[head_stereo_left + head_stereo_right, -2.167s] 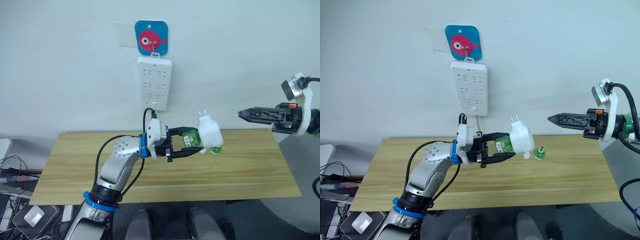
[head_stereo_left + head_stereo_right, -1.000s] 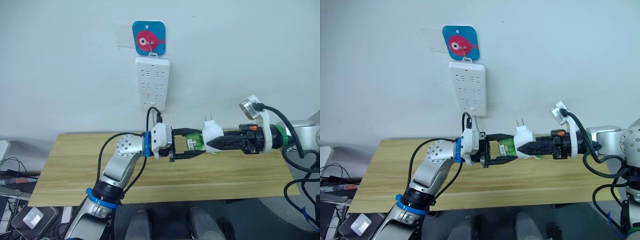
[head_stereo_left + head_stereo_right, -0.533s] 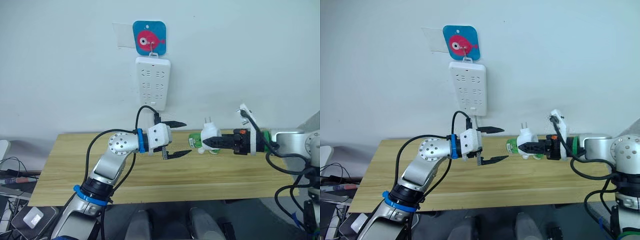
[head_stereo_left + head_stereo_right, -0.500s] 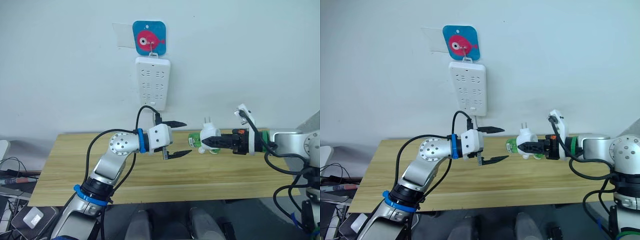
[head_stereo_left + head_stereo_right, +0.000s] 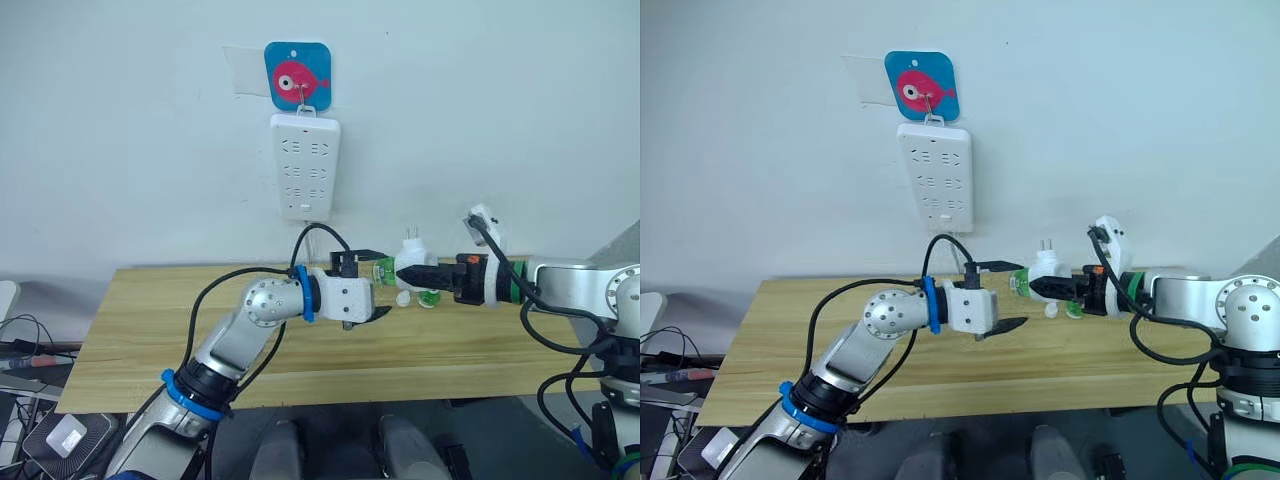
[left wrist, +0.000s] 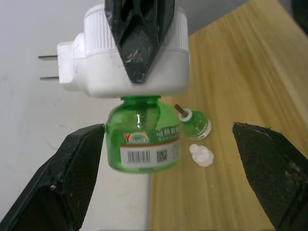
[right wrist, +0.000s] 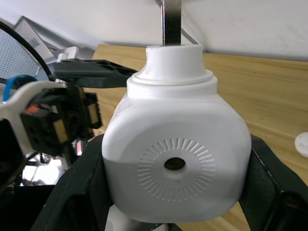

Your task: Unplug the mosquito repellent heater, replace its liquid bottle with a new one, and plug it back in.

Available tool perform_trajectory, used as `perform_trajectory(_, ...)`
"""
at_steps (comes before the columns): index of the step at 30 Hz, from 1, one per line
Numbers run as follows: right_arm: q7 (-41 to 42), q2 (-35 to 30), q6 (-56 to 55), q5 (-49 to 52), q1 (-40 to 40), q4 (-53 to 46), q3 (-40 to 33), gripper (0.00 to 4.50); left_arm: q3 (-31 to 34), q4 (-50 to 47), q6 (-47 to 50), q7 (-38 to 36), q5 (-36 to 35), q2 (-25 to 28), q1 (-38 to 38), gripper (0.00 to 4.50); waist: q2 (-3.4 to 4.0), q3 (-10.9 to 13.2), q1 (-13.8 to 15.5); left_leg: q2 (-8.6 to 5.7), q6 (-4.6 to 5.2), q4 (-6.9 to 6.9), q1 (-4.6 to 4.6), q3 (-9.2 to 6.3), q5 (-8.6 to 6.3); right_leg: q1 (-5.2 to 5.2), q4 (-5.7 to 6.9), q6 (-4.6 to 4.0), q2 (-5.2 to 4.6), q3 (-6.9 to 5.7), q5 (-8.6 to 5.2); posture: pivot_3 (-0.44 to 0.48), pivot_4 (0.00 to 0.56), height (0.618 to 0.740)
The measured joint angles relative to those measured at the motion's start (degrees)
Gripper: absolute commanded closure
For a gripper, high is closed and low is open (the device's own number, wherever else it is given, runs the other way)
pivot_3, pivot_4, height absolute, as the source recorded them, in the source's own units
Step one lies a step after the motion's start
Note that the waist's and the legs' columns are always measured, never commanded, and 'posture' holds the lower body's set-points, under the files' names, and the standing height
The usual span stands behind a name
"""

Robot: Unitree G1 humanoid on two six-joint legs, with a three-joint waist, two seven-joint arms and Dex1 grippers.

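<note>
So the right end effector [image 5: 418, 274] is clamped on the mosquito repellent heater [image 5: 411, 268], holding it up over the tabletop [image 5: 480, 335] with the green bottle [image 6: 142, 134] sticking out toward the left arm. My guess is that's so the left one can twist the bottle off. The left end effector [image 6: 168, 166] is wide open, fingers either side of the bottle, not touching it. A second small green bottle [image 6: 194, 124] and a white cap [image 6: 201, 155] sit on the tabletop just below. The power strip [image 5: 305, 165] hangs on the wall well apart, under a fish hook plate [image 5: 298, 76]. Nothing's blocking the bottle.
</note>
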Motion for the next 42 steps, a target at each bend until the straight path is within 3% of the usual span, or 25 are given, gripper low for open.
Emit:
perform_trajectory(9, -5.53, -3.50, -6.25, 8.51, 0.75, -1.26, 5.07, 1.52, -1.12, 3.12, 1.61, 3.61, 5.41, -2.46, -3.31, 0.00, 0.01, -0.01, -0.06, 0.00, 0.00, 0.00, 0.00, 0.01, 0.00, 0.00, 0.01, 0.00, 0.00, 0.01, 0.00, -0.141, 0.152, 0.740)
perform_trajectory(16, -6.67, -5.74, -9.51, 10.75, 0.79, -1.31, 7.70, 1.52, -1.24, 3.37, 2.99, 3.45, 5.82, -2.53, -3.51, 2.24, 0.01, -0.01, -0.05, 0.00, 0.00, 0.01, 0.00, -0.01, 0.00, 0.00, 0.02, 0.00, 0.00, 0.00, 0.00, -0.143, 0.154, 0.740)
perform_trajectory(24, -3.85, -7.99, -10.17, 8.46, 0.52, -2.25, 9.85, 1.52, -1.73, 3.16, 5.10, 1.80, 4.33, -2.71, -3.52, 2.25, 0.02, -0.01, -0.02, 0.01, 0.00, 0.00, 0.00, -0.02, 0.00, 0.00, 0.02, 0.00, 0.00, -0.01, 0.00, -0.144, 0.156, 0.740)
perform_trajectory(31, 19.66, -15.20, -7.02, -12.14, -3.46, -10.00, 15.10, 1.52, -0.91, 1.62, 10.40, -5.37, -6.08, -3.35, -1.26, 2.25, 0.03, -0.02, 0.02, 0.03, 0.00, 0.03, 0.01, -0.11, 0.00, 0.00, 0.03, 0.00, 0.00, -0.09, 0.00, -0.154, 0.155, 0.740)
perform_trajectory(36, 28.81, -15.12, -8.15, -21.61, -4.72, -10.62, 16.41, 1.52, -0.19, 3.12, 11.09, -5.23, -9.01, -4.42, -1.23, 2.25, 0.03, -0.02, 0.03, 0.01, 0.00, 0.09, 0.00, -0.10, 0.00, 0.02, 0.03, 0.00, 0.00, -0.08, 0.00, -0.163, 0.156, 0.740)
perform_trajectory(37, 29.88, -14.85, -8.22, -22.85, -4.77, -10.62, 16.40, 0.96, -0.02, 3.37, 11.25, -5.19, -9.48, -4.69, -1.11, 2.25, 0.03, -0.02, 0.02, 0.01, 0.00, 0.09, 0.00, -0.10, 0.00, 0.01, 0.03, 0.00, 0.00, -0.07, 0.00, -0.165, 0.156, 0.740)
perform_trajectory(40, 32.14, -14.01, -9.01, -24.77, -4.78, -10.79, 15.81, 0.12, 1.85, 3.49, 12.91, -4.31, -12.64, -6.67, 0.57, 2.25, 0.03, -0.02, -0.03, 0.02, 0.00, 0.08, -0.01, -0.11, 0.00, 0.00, 0.02, 0.00, -0.01, -0.07, 0.00, -0.169, 0.156, 0.740)
perform_trajectory(42, 32.94, -13.33, -9.06, -25.18, -4.31, -11.39, 14.43, 0.06, 2.83, 3.48, 14.84, -3.92, -15.10, -8.11, 1.66, 2.25, 0.03, -0.02, -0.01, 0.02, 0.00, 0.08, -0.01, -0.13, 0.00, 0.01, 0.03, 0.00, -0.01, -0.09, 0.00, -0.172, 0.156, 0.740)
